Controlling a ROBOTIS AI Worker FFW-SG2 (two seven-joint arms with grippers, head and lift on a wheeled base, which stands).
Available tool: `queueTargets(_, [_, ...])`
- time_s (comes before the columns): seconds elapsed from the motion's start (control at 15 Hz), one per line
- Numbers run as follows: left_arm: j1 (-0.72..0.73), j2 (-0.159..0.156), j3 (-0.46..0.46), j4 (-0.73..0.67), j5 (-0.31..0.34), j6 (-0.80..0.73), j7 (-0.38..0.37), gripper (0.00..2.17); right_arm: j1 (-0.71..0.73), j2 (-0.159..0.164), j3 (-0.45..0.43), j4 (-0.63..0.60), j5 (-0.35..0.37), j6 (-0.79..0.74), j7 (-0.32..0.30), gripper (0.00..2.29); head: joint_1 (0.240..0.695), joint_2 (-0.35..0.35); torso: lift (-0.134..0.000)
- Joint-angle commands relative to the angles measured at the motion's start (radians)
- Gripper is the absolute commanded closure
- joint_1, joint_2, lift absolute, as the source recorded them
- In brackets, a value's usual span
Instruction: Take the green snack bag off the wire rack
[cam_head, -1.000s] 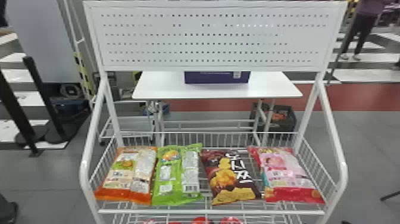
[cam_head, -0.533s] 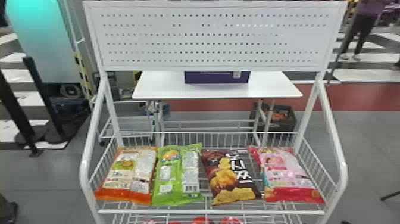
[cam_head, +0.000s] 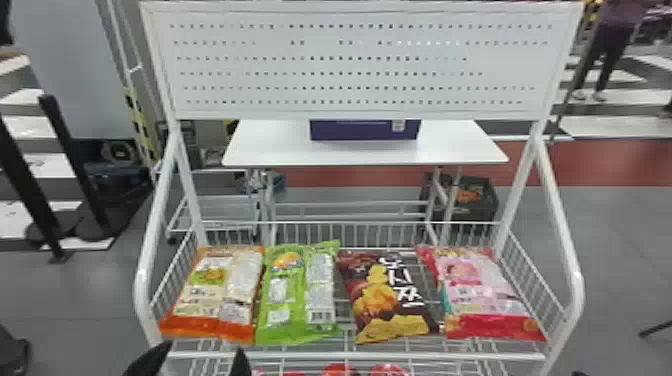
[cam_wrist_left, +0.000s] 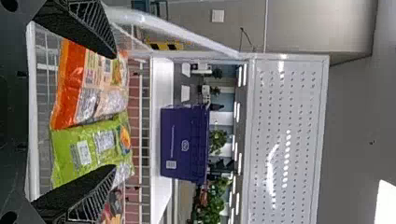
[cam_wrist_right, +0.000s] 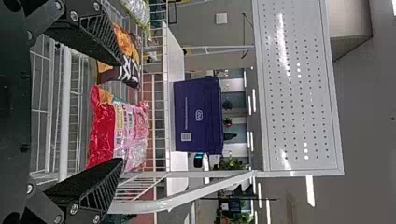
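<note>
Green snack bag (cam_head: 298, 295): lying flat on the wire rack (cam_head: 357, 356), second from the left in a row of four. Its printed panels face up, with a picture of orange-coloured food at the far left corner. It is located between the orange snack bag (cam_head: 220, 292) on its left, immediately alongside, and the brown snack bag (cam_head: 385, 300) on its right. A narrow strip of wire floor shows between the green and brown bags.

Left gripper (cam_head: 202, 354): its fingertips show at the near side of the rack, in front of the orange bag and to the left of the green one. The two black fingers stand wide apart with nothing held. In the left wrist view one finger overlaps part of the green bag in the line of sight; contact cannot be confirmed.

Right gripper (cam_head: 580, 373): at the near right of the rack, its two fingers spread wide and nothing held between them.

Remaining stock: a pink and red snack bag (cam_head: 480, 295) lies at the right end of the row. Red packages (cam_head: 387, 370) are partly visible on a level below, at the near side.

Surroundings: a white perforated panel (cam_head: 350, 65) stands upright on the frame above the far side of the rack. Beyond the rack is a white table (cam_head: 280, 150) carrying a purple box (cam_head: 364, 131). A dark crate (cam_head: 487, 200) with orange contents sits low at the far right.
</note>
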Motion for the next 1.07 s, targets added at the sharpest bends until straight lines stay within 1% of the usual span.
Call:
queueTargets(0.0, [-0.18, -0.006, -0.118, 0.082, -0.002, 0.146, 0.008, 0.05, 0.002, 0.006, 0.001, 0.001, 0.01, 0.0, 0.0, 0.17, 0.499, 0.0, 0.0])
queueTargets(0.07, [-0.232, -0.016, -0.151, 0.108, -0.002, 0.18, 0.014, 0.05, 0.005, 0.006, 0.001, 0.001, 0.01, 0.0, -0.001, 0.17, 0.499, 0.0, 0.0])
queueTargets(0.13, [-0.283, -0.035, -0.174, 0.137, 0.0, 0.214, 0.012, 0.05, 0.006, 0.008, 0.001, 0.001, 0.012, 0.0, 0.0, 0.17, 0.499, 0.0, 0.0])
queueTargets(0.27, [-0.364, -0.068, -0.21, 0.196, 0.001, 0.253, 0.008, 0.05, 0.006, 0.012, 0.001, 0.003, 0.013, 0.0, 0.0, 0.17, 0.499, 0.0, 0.0])
queueTargets(0.47, [-0.465, -0.11, -0.248, 0.271, 0.017, 0.299, 0.006, 0.05, -0.002, 0.017, 0.003, 0.01, 0.019, 0.0, 0.0, 0.17, 0.499, 0.0, 0.0])
queueTargets(0.67, [-0.554, -0.136, -0.276, 0.351, 0.013, 0.352, 0.009, 0.08, -0.009, 0.02, 0.006, 0.019, 0.019, 0.0, 0.0, 0.17, 0.499, 0.0, 0.0])
queueTargets(0.8, [-0.614, -0.153, -0.274, 0.414, 0.032, 0.404, 0.006, 0.09, -0.012, 0.018, 0.006, 0.024, 0.018, 0.0, -0.001, 0.17, 0.499, 0.0, 0.0])
queueTargets(1.0, [-0.662, -0.162, -0.274, 0.48, 0.029, 0.422, 0.0, 0.09, -0.02, 0.015, 0.006, 0.032, 0.013, 0.0, 0.0, 0.17, 0.499, 0.0, 0.0])
